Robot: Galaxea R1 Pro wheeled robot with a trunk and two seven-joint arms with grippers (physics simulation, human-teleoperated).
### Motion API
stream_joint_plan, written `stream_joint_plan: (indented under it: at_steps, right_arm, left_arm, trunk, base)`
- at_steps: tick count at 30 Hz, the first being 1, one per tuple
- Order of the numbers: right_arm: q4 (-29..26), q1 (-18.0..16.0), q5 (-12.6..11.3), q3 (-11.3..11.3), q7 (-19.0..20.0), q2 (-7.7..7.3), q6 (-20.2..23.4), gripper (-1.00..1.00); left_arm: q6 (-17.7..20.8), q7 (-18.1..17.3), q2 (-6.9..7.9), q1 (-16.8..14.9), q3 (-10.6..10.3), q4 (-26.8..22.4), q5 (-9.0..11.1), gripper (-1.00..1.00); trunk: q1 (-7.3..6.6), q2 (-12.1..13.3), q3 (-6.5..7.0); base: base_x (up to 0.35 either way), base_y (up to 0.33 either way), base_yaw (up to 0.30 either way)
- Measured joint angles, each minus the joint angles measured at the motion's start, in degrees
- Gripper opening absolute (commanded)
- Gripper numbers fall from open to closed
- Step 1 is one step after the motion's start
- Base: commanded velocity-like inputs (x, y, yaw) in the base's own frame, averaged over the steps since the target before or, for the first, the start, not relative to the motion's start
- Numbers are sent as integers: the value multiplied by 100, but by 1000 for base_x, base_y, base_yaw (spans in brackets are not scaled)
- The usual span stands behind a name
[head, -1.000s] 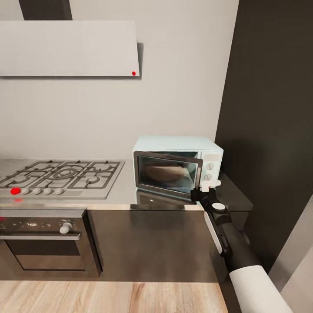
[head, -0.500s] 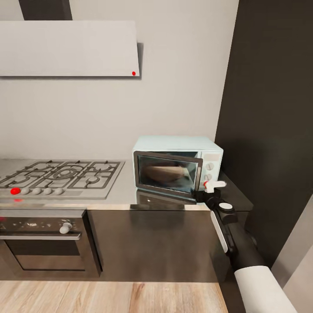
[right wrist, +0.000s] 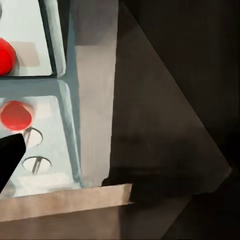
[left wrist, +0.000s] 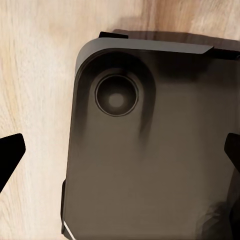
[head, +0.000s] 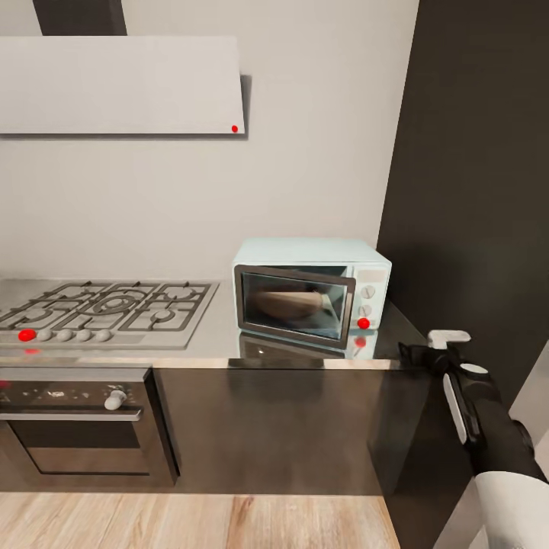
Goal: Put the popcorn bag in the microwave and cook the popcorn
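The microwave [head: 311,293] stands at the worktop's [head: 221,335] right end, door slightly ajar, its dot [head: 364,323] glowing red. The popcorn bag [head: 288,304] shows dimly behind the glass. The right hand [head: 441,347] hangs off the worktop's right corner beside the dark wall; its opening cannot be told.

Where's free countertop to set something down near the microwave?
Bare steel-grey countertop between the silver gas hob and the mint-blue microwave. A dark strip between microwave and black wall panel is crowded: right gripper hovers there.
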Motion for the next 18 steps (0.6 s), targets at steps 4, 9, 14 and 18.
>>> stream_joint_plan:
  at_steps: [4,9,14,18]
  right_arm:
    - [-52,0,-11,-133,13,36,-14,100]
    - [-154,1,7,29,173,199,-52,100]
    - [-216,0,-4,191,203,288,-57,100]
    - [-220,0,-10,277,195,298,-58,100]
  left_arm:
    - [0,0,0,0,0,0,0,100]
    - [-12,-16,2,-1,8,0,5,100]
    - [-29,-1,2,0,15,-8,18,100]
    - [-27,0,8,0,16,-8,18,100]
  trunk:
    - [0,0,0]
    - [0,0,0]
    - [-1,0,0]
    - [-3,0,0]
  base:
    - [0,0,0]
    - [0,0,0]
    - [69,0,0]
    - [288,0,0]
